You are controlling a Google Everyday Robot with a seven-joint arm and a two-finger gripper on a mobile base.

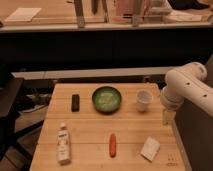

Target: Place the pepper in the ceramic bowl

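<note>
The pepper, small, slender and red-orange, lies on the wooden table near its front edge, pointing front to back. The ceramic bowl, dark green with a paler speckled inside, stands at the back middle of the table, straight behind the pepper. My white arm comes in from the right. Its gripper hangs at the table's right edge, to the right of the white cup, well away from the pepper and the bowl.
A small white cup stands right of the bowl. A black oblong object lies left of the bowl. A white bottle lies at the front left. A white packet lies at the front right. A dark counter wall runs behind the table.
</note>
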